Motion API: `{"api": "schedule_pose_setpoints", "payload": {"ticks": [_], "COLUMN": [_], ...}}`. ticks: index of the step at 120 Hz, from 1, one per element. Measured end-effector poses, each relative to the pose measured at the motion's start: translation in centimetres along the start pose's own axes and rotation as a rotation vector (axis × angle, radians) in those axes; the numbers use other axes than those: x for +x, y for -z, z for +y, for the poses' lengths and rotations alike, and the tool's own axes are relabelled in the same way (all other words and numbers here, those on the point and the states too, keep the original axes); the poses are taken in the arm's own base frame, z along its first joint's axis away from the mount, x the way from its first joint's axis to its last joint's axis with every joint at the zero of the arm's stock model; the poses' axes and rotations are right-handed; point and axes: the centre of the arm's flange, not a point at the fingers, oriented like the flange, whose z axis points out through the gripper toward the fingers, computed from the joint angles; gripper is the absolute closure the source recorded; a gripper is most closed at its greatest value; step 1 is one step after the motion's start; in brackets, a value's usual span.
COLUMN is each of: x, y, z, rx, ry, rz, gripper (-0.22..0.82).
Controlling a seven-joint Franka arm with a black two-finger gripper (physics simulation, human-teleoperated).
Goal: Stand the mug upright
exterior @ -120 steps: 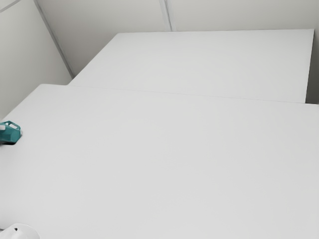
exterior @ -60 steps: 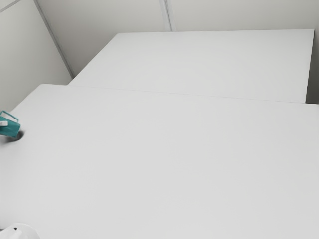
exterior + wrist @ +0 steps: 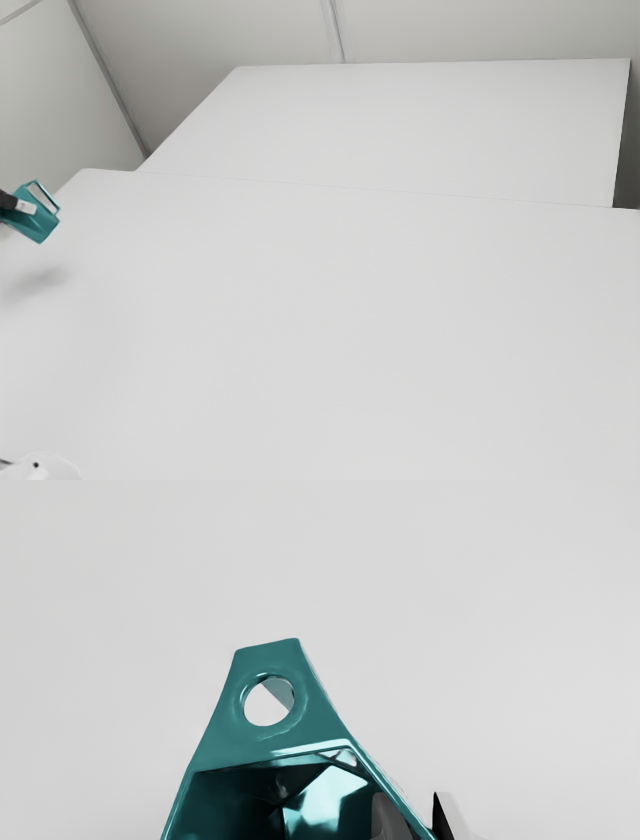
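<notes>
The black gripper [image 3: 22, 206] is at the exterior view's left edge, shut on the teal mug [image 3: 38, 224], which hangs tilted in the air with its shadow on the table below. Its handle points up and toward the exterior view's right. Looking from the hand, the wrist view has the gripper [image 3: 417, 812] pinching the wall of the mug [image 3: 280, 745] near the rim, one finger inside and one outside. The mug's opening faces the camera, and a round hole shows in the flat part beyond it.
A broad white table [image 3: 340, 320] spreads under the mug, with a second white surface [image 3: 400, 130] behind it. Pale walls [image 3: 200, 45] stand at the back. A white rounded part [image 3: 45, 469] sits in the exterior view's lower left corner.
The mug has risen off the table with my gripper and shifted slightly toward the exterior view's right. Its tilt has changed, and its shadow now lies apart from it.
</notes>
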Motion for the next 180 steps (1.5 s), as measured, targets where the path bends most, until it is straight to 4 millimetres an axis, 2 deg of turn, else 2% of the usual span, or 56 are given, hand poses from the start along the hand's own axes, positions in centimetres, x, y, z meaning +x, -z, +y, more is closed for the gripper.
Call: {"api": "schedule_pose_setpoints", "payload": {"ticks": [12, 23, 36, 45, 53, 66, 80, 95, 104, 138, 150, 180], "x": [4.8, 8.2, 10.4, 11.2, 11.1, 10.8, 12.1, 12.5, 12.0, 8.0, 6.7, 6.8], "y": [-3.2, -6.2, -10.0, -12.6, -14.5, -16.3, -17.7, -19.2, -20.7, -25.5, -26.9, -29.4], "z": [3.6, 6.4, 9.1, 10.7, 12.5, 16.6, 21.8, 25.8, 27.2, 33.1, 34.2, 34.8], "rx": [0.031, 0.052, 0.051, 0.044, 0.051, 0.079, 0.146, 0.199, 0.216, 0.264, 0.283, 0.323], "ry": [-0.059, -0.097, -0.125, -0.134, -0.120, -0.101, -0.135, -0.141, -0.119, -0.037, -0.010, 0.042], "rz": [-0.164, -0.262, -0.308, -0.317, -0.324, -0.311, -0.350, -0.393, -0.413, -0.406, -0.391, -0.343], "gripper": [0.73, 0.73, 0.73, 0.73, 0.73, 0.73, 0.73, 0.73, 0.73, 0.73, 0.73, 0.73]}}
